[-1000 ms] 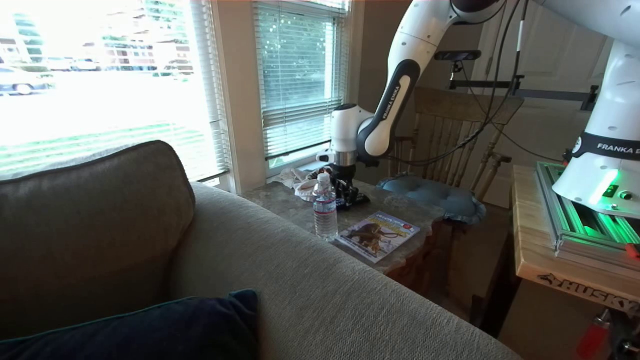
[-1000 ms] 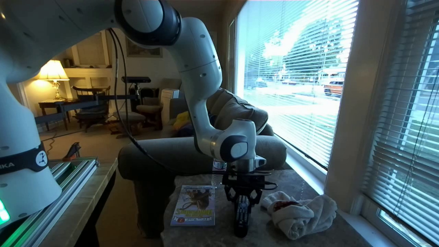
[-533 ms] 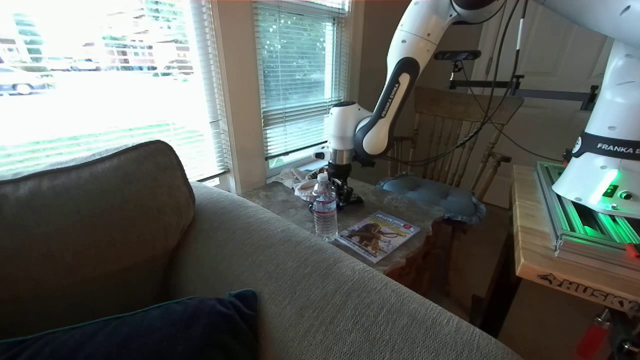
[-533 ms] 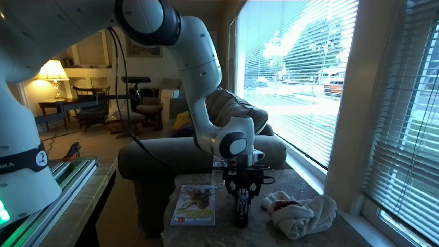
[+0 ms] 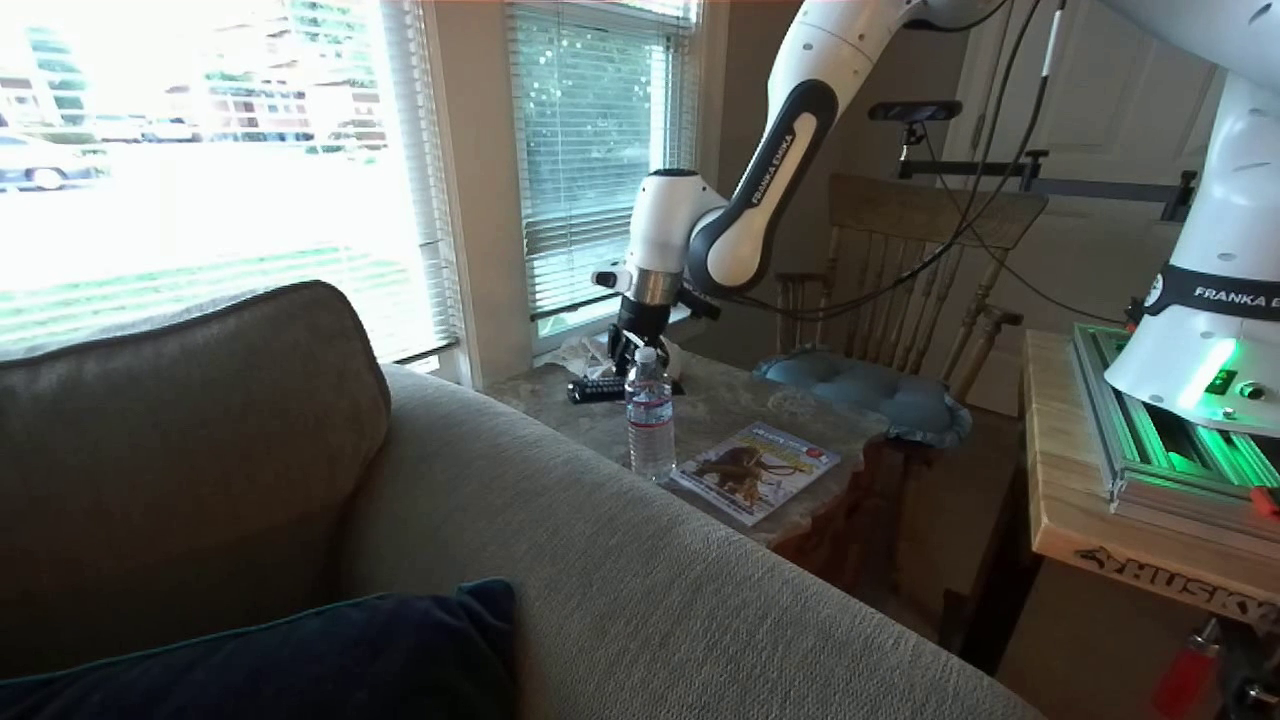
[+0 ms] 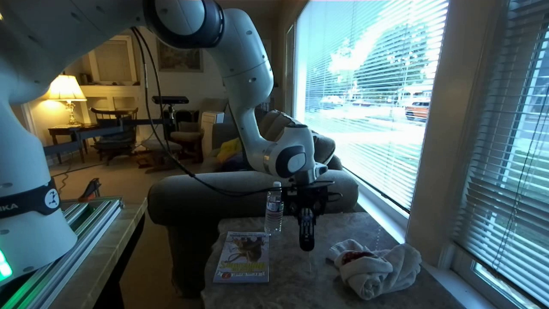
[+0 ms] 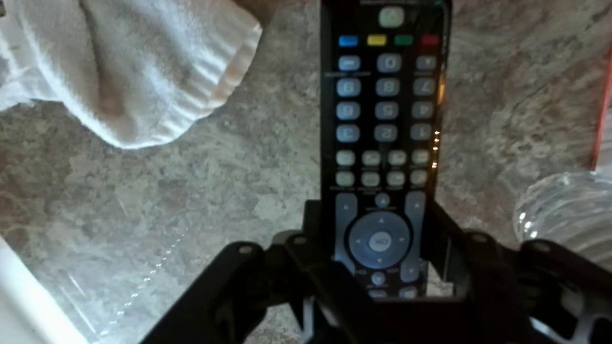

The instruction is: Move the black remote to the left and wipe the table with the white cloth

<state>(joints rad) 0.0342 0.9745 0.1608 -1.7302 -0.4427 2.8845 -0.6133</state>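
Note:
The black remote [image 7: 385, 119] is between the two fingers of my gripper [image 7: 375, 227], which is shut on its sides. The remote's number-key end sticks out forward. In both exterior views the remote [image 6: 306, 231] [image 5: 597, 390] appears held a little above the grey stone-look table [image 6: 287, 296]. In an exterior view my gripper [image 6: 306, 210] is right of the bottle. The white cloth [image 6: 381, 270] lies bunched on the table near the window, with a red patch on it. Its edge shows at the upper left of the wrist view [image 7: 158, 71], apart from the remote.
A clear water bottle [image 6: 274, 212] stands upright close beside the gripper; its edge shows in the wrist view [image 7: 569, 215]. A magazine [image 6: 243, 257] lies on the table. The sofa arm [image 5: 600, 540] borders the table. The window sill [image 6: 381, 210] runs along another side.
The gripper has risen with the remote in it. It moved left in an exterior view, so the remote's end now shows left of the bottle. Cloth, bottle and magazine have not moved.

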